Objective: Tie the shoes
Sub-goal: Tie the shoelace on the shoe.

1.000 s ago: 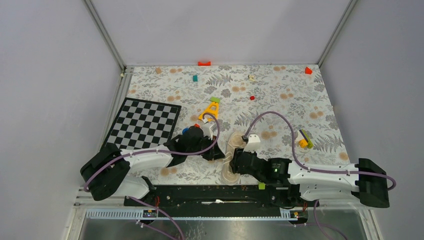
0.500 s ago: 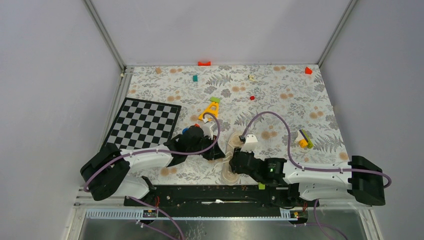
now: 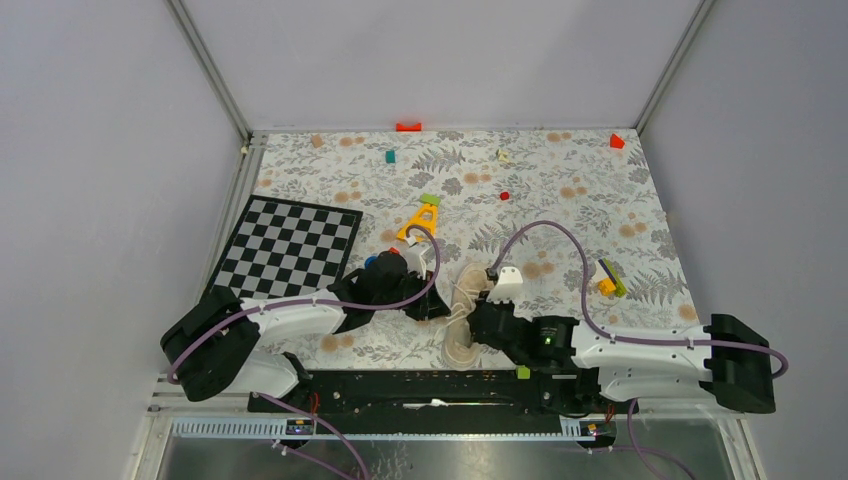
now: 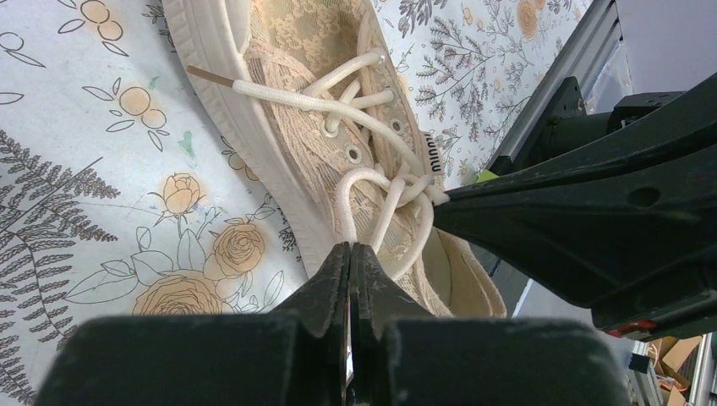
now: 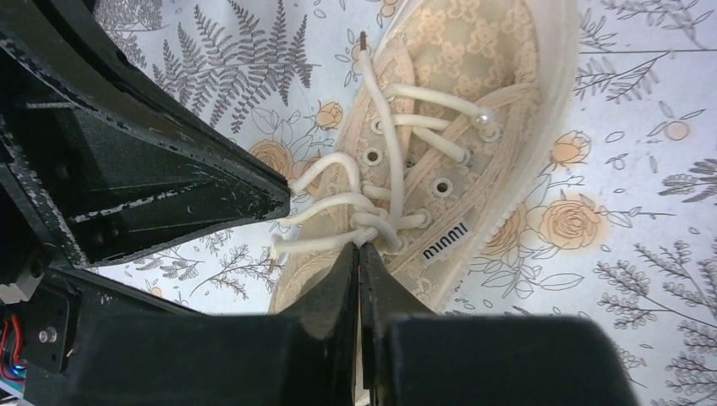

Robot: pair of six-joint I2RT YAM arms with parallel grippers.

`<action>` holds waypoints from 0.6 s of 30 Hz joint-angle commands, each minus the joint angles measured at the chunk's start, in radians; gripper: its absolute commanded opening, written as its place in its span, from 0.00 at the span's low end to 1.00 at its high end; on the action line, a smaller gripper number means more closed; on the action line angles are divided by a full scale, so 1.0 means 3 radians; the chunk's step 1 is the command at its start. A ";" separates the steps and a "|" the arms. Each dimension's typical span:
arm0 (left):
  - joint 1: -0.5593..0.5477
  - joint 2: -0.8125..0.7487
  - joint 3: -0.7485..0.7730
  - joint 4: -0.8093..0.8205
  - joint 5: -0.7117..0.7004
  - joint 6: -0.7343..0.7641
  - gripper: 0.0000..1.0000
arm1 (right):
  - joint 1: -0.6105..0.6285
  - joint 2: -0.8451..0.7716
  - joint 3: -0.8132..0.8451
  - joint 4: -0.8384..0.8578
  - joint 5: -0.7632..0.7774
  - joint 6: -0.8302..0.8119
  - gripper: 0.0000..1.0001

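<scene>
The cream lace sneaker, the shoes (image 3: pixel 458 345) (image 4: pixel 304 51) (image 5: pixel 473 51), lies on the floral table mat between my two grippers, with its pale laces crossed in a knot over the tongue. My left gripper (image 3: pixel 440 308) (image 4: pixel 349 248) is shut, and a lace loop (image 4: pixel 342 199) runs into its tips from the shoe's left side. Pressed against the knot (image 5: pixel 380 227), my right gripper (image 3: pixel 472 318) (image 5: pixel 359 247) is shut on a lace strand there. Each wrist view shows the other gripper's black finger ending at the laces.
A checkerboard (image 3: pixel 288 245) lies to the left. A yellow stand (image 3: pixel 422 220) is behind the left gripper. Small blocks dot the mat, among them an orange one (image 3: pixel 408 126), a red one (image 3: pixel 616 141) and a yellow-green one (image 3: pixel 608 278). The black base rail (image 3: pixel 430 385) runs along the near edge.
My right gripper has closed from open to shut at the lace knot and shifted slightly. The left arm has stayed still and shut.
</scene>
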 commanded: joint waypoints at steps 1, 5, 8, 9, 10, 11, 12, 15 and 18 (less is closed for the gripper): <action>0.0018 -0.0044 0.0072 0.0129 0.0077 0.0057 0.00 | 0.0004 -0.0164 0.0063 -0.0155 0.0339 -0.0009 0.00; 0.0017 -0.0012 0.0088 0.0129 0.0086 0.0066 0.00 | -0.0027 -0.0240 0.0031 -0.0224 0.0340 -0.0029 0.00; 0.0017 0.0013 0.0099 0.0131 0.0109 0.0074 0.00 | -0.0052 -0.0258 0.0032 -0.0275 0.0317 -0.0120 0.00; 0.0017 0.0021 0.0102 0.0132 0.0112 0.0078 0.00 | -0.0060 -0.0264 0.0036 -0.0283 0.0312 -0.0177 0.00; 0.0018 0.0030 0.0103 0.0134 0.0120 0.0081 0.00 | -0.0073 -0.0263 0.0049 -0.0292 0.0304 -0.0253 0.00; 0.0016 0.0039 0.0107 0.0134 0.0129 0.0086 0.00 | -0.0084 -0.0258 0.0067 -0.0292 0.0293 -0.0372 0.00; 0.0015 0.0044 0.0109 0.0132 0.0133 0.0091 0.00 | -0.0087 -0.0250 0.0092 -0.0285 0.0295 -0.0510 0.00; 0.0015 0.0055 0.0107 0.0131 0.0144 0.0102 0.00 | -0.0085 -0.0221 0.0171 -0.0236 0.0306 -0.0951 0.00; 0.0016 0.0056 0.0110 0.0132 0.0140 0.0106 0.00 | -0.0087 -0.0191 0.0245 -0.0206 0.0349 -0.1251 0.00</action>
